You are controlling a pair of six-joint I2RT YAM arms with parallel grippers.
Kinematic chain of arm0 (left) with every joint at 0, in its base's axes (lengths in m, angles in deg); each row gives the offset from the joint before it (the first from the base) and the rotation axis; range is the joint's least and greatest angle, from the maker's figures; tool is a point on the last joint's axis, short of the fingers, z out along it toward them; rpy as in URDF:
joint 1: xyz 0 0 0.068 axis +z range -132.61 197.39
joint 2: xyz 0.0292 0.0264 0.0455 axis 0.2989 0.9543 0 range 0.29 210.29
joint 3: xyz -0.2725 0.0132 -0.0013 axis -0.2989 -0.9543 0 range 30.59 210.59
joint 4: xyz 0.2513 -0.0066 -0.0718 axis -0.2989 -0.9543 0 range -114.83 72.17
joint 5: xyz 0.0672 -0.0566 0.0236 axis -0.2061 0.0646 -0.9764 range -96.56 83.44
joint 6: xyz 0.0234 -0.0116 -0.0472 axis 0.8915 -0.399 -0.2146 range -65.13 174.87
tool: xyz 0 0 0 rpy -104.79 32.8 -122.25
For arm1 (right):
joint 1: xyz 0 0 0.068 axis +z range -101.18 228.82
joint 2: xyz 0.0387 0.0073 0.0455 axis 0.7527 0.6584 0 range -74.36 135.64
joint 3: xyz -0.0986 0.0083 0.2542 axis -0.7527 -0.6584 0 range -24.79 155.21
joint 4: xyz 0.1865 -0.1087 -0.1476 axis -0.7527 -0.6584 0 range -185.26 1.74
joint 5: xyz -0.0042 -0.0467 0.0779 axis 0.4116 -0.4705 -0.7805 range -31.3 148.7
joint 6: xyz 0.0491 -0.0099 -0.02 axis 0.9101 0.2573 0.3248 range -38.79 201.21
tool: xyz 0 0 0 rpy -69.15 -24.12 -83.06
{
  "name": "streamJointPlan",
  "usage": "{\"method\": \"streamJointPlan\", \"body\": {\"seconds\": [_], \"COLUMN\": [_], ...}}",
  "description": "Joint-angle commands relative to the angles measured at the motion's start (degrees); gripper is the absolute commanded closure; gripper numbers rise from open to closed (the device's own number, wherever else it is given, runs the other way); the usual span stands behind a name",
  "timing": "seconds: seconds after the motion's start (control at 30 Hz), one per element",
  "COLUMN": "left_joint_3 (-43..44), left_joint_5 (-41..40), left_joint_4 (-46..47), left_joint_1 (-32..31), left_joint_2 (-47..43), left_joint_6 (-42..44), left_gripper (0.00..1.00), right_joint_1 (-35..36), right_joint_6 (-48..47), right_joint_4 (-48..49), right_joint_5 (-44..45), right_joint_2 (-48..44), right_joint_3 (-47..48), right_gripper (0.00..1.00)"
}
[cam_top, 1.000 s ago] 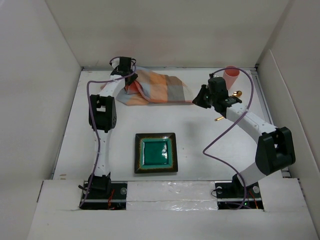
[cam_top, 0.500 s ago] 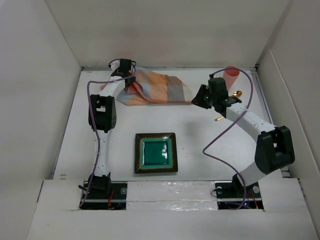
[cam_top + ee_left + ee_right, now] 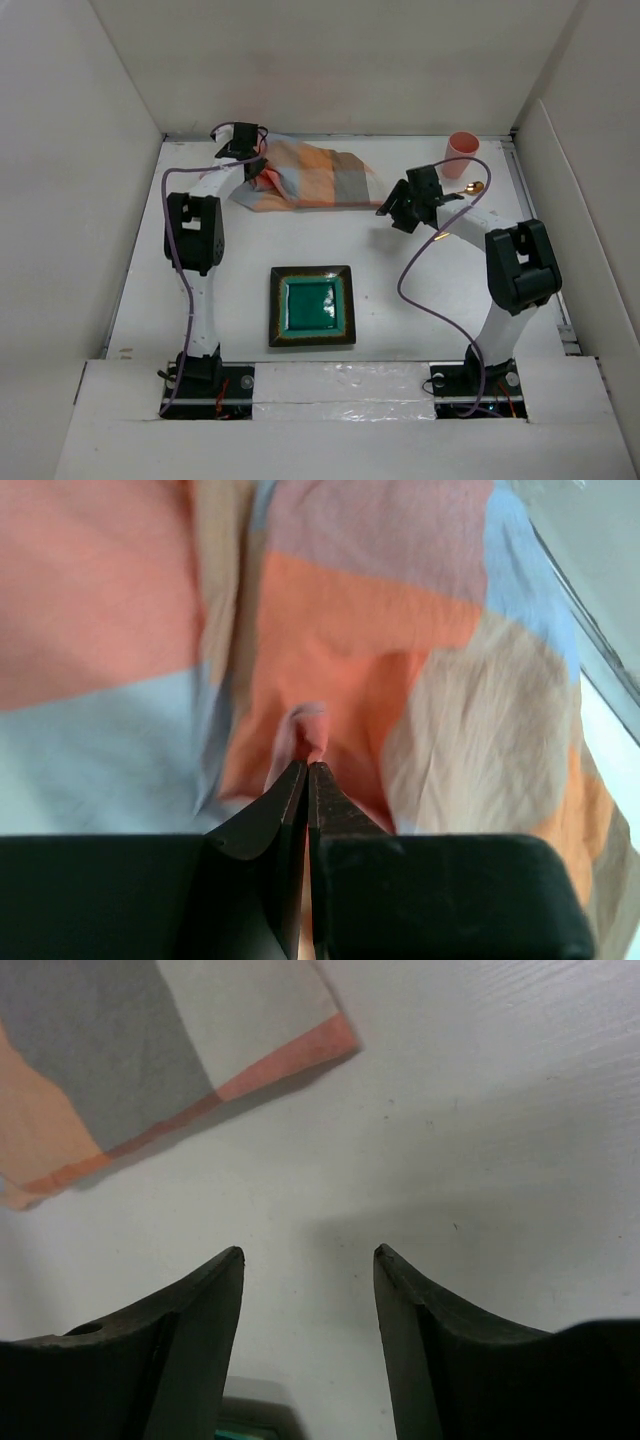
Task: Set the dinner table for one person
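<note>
The orange-and-grey checked cloth lies crumpled at the back of the dinner table. My left gripper is at the cloth's left end, and in the left wrist view it is shut on a pinched fold of the cloth. My right gripper hovers open just off the cloth's right corner. Seen from the right wrist, it holds nothing, with bare table between the jaws and the cloth's corner ahead. A square green plate sits at the front centre.
A pink cup stands at the back right corner. Gold cutlery lies partly under the right arm. Upright white panels border the table at the left, back and right. The plate's edge shows just beneath the right gripper.
The left gripper has closed onto a fold of the cloth. The right gripper has opened and moved down, uncovering the pink cup.
</note>
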Motion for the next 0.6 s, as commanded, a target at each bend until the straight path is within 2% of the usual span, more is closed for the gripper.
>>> {"method": "streamJointPlan", "body": {"seconds": [0.0,0.07,0.27,0.37,0.57], "left_joint_3": [-6.62,-10.76,-13.83,-16.12,-19.37], "left_joint_5": [-2.10,-2.27,-2.27,-1.66,-1.92], "left_joint_4": [4.87,6.46,5.06,6.29,6.20], "left_joint_1": [0.36,0.36,0.36,0.36,0.36], "left_joint_2": [-10.58,-13.58,-15.16,-16.75,-19.12], "left_joint_6": [1.28,1.63,2.16,1.99,1.72], "left_gripper": [1.00,1.00,1.00,1.00,1.00], "right_joint_1": [-0.58,-0.58,1.44,1.97,3.11], "right_joint_6": [10.13,14.61,22.17,26.22,35.36], "right_joint_4": [6.66,9.73,15.81,15.55,14.76], "right_joint_5": [0.46,-0.50,2.12,2.21,10.99], "right_joint_2": [0.85,2.52,7.00,9.90,12.55], "right_joint_3": [1.95,2.21,3.96,6.24,7.13], "right_gripper": [0.36,0.33,0.31,0.33,0.41]}}
